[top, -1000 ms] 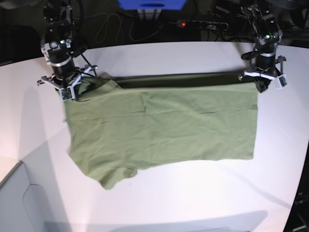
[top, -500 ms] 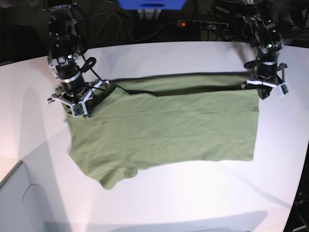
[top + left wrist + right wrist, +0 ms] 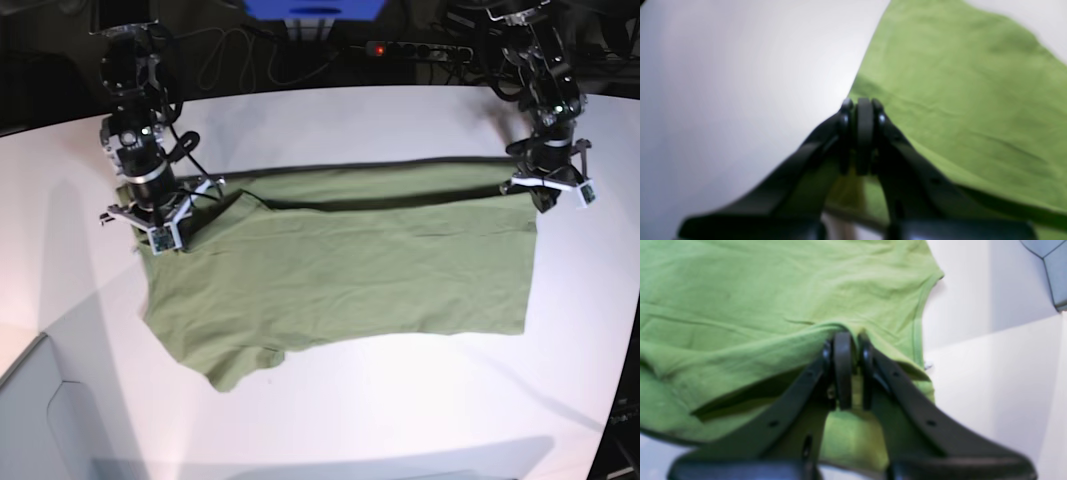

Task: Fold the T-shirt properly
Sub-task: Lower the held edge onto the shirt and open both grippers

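White tabletop (image 3: pixel 330 400) fills the foreground of the base view, bare at the near edge, with a grey panel (image 3: pixel 50 430) at its near left corner. Just beyond that bare strip lies the T-shirt (image 3: pixel 340 270), olive green, spread wide across the middle of the table, one short sleeve (image 3: pixel 235 365) sticking out toward the near edge.

Farther back, the far edge of the shirt is lifted off the table and carried over the flat part, a dark shadow running under the raised fold. The right gripper (image 3: pixel 160 235), on the left of the base view, has its jaws clamped together on cloth near the sleeve end. The left gripper (image 3: pixel 548 195) is likewise pinched shut on the hem corner at the other end. Behind them, cables and a power strip (image 3: pixel 420 50) sit in the dark.

Judging from this, the fold is midway. The main risk is uneven travel: the right gripper sits lower and nearer than the left, so the folded edge could land skewed. The grip on each corner looks thin, so a sharp pull could let cloth slip out. Slack in the middle span may sag and bunch into a crease, and the loose near sleeve could stay sticking out of the fold.
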### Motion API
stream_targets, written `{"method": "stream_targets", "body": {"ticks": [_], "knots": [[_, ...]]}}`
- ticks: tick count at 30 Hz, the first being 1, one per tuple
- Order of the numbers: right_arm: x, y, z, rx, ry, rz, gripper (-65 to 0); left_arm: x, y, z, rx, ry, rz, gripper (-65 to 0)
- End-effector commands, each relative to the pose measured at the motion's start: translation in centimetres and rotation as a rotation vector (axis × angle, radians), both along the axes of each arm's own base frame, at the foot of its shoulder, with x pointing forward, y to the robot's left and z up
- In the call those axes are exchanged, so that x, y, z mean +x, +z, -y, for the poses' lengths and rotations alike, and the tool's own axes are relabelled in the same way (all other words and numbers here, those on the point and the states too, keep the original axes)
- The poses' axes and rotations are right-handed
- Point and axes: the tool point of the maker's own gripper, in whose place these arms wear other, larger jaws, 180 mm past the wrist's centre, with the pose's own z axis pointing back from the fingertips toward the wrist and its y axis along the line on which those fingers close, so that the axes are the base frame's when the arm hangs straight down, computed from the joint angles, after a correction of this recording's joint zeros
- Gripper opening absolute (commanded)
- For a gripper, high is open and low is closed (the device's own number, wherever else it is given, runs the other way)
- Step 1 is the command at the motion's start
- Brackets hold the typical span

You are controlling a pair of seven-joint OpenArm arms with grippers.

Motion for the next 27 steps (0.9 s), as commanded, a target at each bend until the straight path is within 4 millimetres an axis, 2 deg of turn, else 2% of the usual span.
{"method": "stream_targets", "body": {"ticks": [1,10,23,27], "knots": [[0.7,1.2,-0.1,0.006,0.008,0.047,-64.9,1.1,1.6,-0.5,0.026,-0.003,0.055,-65.0],[1.1,-0.5,-0.5,0.004,0.022,0.005,-64.9,2.1,1.2,-0.7,0.007,0.011,0.061,-65.0],[1.8,0.3,-0.6,0.007,0.021,0.027,-64.4,2.1,1.1,-0.5,0.002,0.013,0.063,-65.0],[1.6,-0.2,-0.3,-0.01,0.005,-0.029,-62.9,2.0,1.0,-0.4,-0.002,0.012,0.056,-65.0]]}}
